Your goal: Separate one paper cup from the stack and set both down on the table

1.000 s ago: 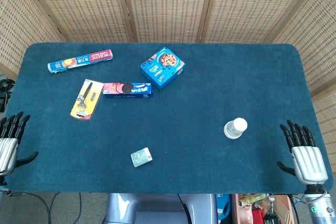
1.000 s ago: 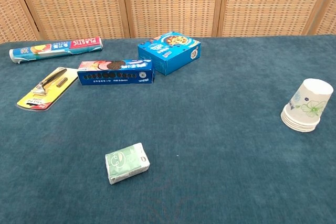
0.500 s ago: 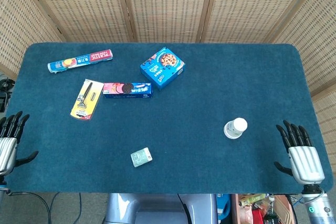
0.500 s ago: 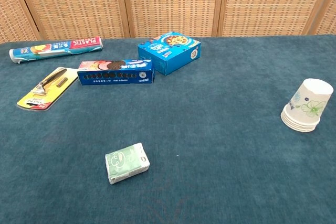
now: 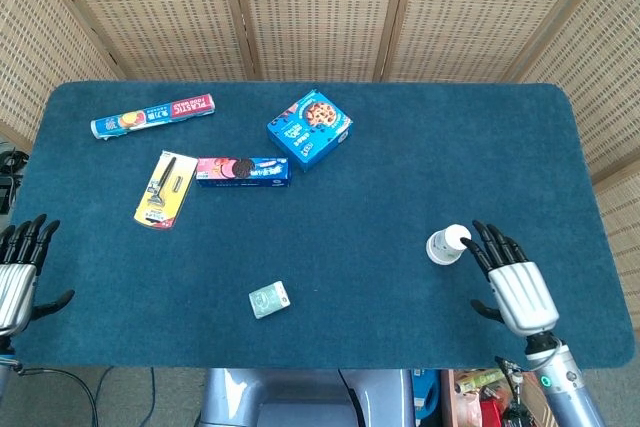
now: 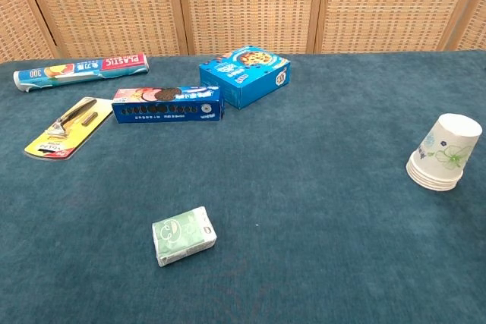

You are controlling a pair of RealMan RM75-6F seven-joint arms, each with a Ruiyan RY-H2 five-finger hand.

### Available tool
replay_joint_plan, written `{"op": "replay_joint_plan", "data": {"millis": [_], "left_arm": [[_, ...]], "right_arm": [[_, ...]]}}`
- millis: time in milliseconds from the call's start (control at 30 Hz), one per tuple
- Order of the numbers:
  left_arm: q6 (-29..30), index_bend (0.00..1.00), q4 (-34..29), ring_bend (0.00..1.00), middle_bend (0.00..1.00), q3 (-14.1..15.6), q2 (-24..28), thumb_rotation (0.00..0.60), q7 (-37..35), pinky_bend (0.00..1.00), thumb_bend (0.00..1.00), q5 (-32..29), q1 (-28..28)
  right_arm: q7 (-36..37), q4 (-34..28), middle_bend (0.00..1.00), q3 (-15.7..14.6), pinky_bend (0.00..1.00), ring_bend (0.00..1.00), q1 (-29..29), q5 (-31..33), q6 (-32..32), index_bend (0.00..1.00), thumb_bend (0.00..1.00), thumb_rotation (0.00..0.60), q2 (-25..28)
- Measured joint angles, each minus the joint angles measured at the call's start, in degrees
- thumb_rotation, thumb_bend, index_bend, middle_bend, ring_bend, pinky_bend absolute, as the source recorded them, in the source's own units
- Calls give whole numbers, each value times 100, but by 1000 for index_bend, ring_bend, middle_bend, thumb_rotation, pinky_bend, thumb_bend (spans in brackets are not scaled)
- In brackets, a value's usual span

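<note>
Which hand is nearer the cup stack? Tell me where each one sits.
Right. The right hand is just beside the cup stack, fingertips almost at it. The left hand is at the table's far left edge, about two-thirds of the width away.

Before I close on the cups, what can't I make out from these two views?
- Contact: head view cannot settle whether the right robot hand touches the white floral paper cup stack.
- Chest view shows neither hand; both lie outside its frame.
- Left robot hand: cut by head view's left edge.
- Cup count: stacked rims too small to count.
</note>
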Motion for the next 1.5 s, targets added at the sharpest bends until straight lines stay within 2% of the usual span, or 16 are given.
{"op": "replay_joint_plan", "data": {"millis": [333,700,1100,1500], "left_arm": [[-49,0,76,0,0,-1,-52,600,55,0,181,-41,-17],[-145,0,173,0,0,-5,-115,600,107,0,182,-122,-51],[-139,0,143,0,0,12,-157,600,218,0,182,-82,-69],[-136,0,101,0,0,28,-167,600,263,0,181,-45,-81]], "right_arm": [[-906,-197,99,444,281,0,674,1099,-893,194,117,600,-483],[-1639,101,103,833,283,0,1251,2277,-1303,206,136,600,-916],[-1689,502,118,916,299,0,1594,3065,-1596,218,149,600,-976],[-1637,703,151,783,316,2,1805,3424,-1731,262,167,600,-1048]]}}
